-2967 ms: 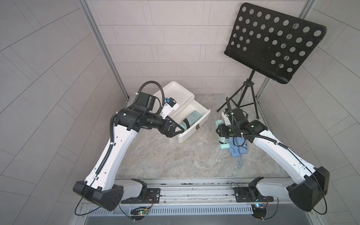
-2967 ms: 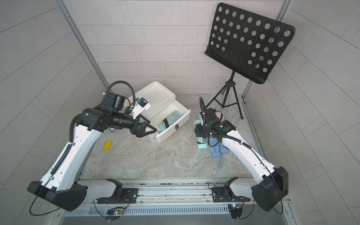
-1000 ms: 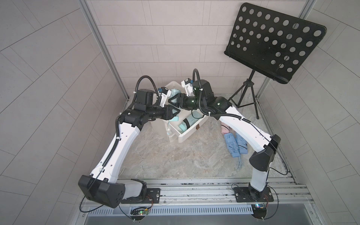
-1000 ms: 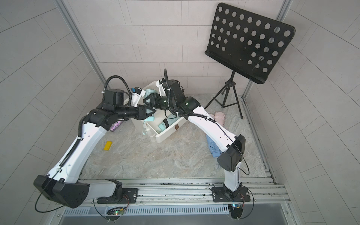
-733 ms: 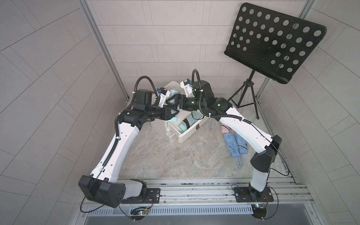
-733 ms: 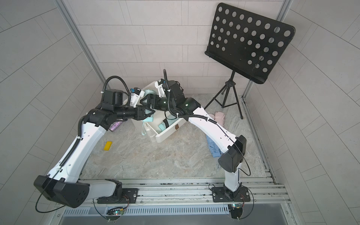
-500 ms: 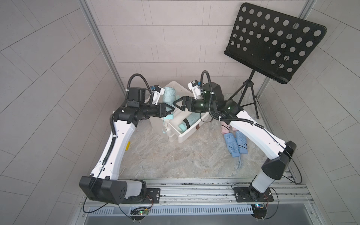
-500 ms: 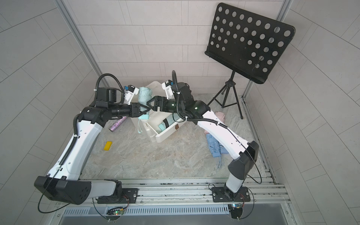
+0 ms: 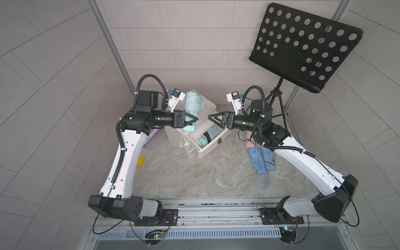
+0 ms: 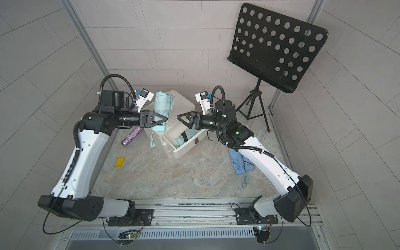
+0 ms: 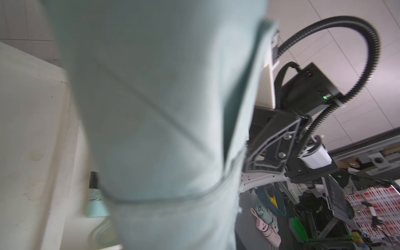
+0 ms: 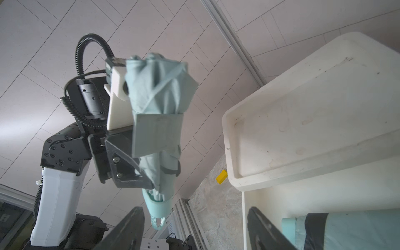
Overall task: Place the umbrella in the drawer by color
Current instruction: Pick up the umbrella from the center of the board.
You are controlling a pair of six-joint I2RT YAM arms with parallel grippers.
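Note:
A folded mint-green umbrella (image 9: 191, 106) (image 10: 162, 105) hangs upright above the white drawer cabinet (image 9: 207, 104) (image 10: 184, 101), handle and strap down. My left gripper (image 9: 195, 119) (image 10: 166, 120) is shut on its lower part. The cloth (image 11: 162, 108) fills the left wrist view and hides those jaws. My right gripper (image 9: 213, 121) (image 10: 180, 120) faces it from a short way off, open and holding nothing. The right wrist view shows the held umbrella (image 12: 158, 121) beyond its spread fingers (image 12: 129, 229). The drawer (image 9: 213, 147) (image 10: 186, 148) stands pulled out, with another mint umbrella (image 9: 208, 135) (image 12: 346, 229) lying in it.
Two blue umbrellas (image 9: 262, 161) and a pink one (image 9: 249, 138) lie on the floor under the right arm. A glittery purple umbrella (image 10: 131, 136) and a small yellow piece (image 10: 119, 162) lie on the left. A black music stand (image 9: 303, 47) rises at the back right.
The right gripper carried the mint umbrella from the floor to the left gripper, which took hold. The right gripper has opened and drawn back to the right; the left arm has shifted left with the umbrella.

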